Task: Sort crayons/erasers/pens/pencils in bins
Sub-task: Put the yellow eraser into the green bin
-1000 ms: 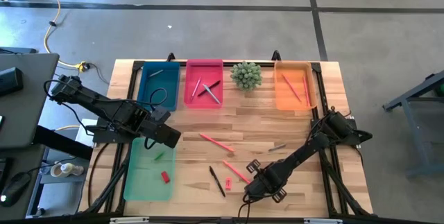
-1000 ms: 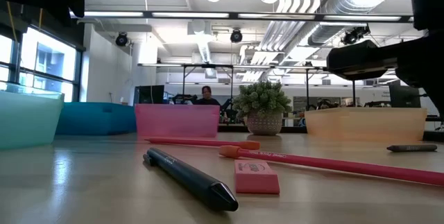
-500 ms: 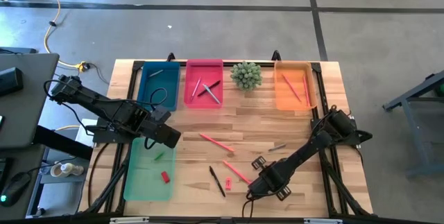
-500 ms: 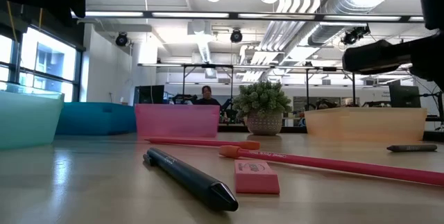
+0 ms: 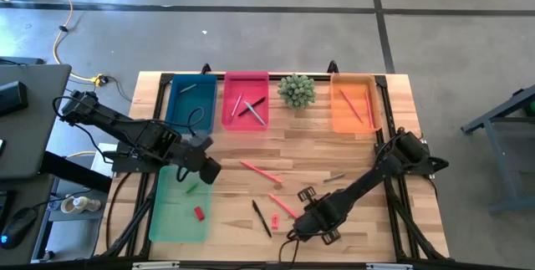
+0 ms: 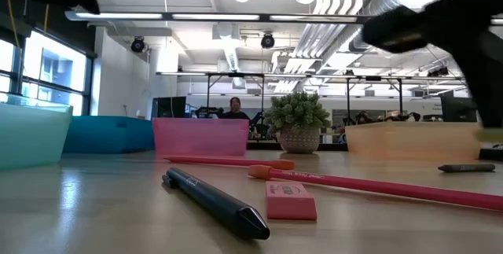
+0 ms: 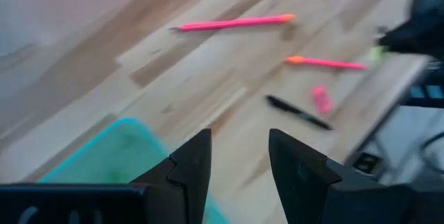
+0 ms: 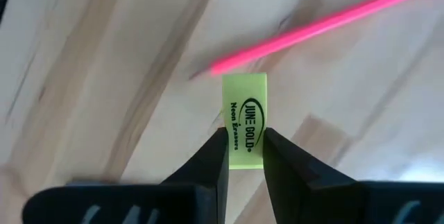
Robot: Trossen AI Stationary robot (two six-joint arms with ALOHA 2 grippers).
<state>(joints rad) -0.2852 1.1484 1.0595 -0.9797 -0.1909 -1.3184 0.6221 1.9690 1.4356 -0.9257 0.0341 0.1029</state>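
My right gripper is shut on a yellow eraser printed with black letters, above the table's near right part, beside a pink pencil. My left gripper hangs open with nothing between its fingers, over the far right corner of the pale-green bin. In that bin lie a red eraser and a green one. A pink eraser, a black pen and two pink pencils lie flat on the wood. My right gripper pinches the yellow eraser's two long sides between its two fingers, at the end of the eraser nearer the wrist. The fingers point down, and most of the eraser sticks out beyond the fingertips. The eraser hangs clear above the table.
Along the far edge stand a teal bin, a pink bin with sticks in it, a small green plant and an orange bin holding pencils. A short grey stick lies right of centre.
My right gripper has risen from the table with the yellow eraser and rolled a little about its own axis; in the low view its arm has climbed toward the top of the picture. My left gripper has tipped slightly in place.
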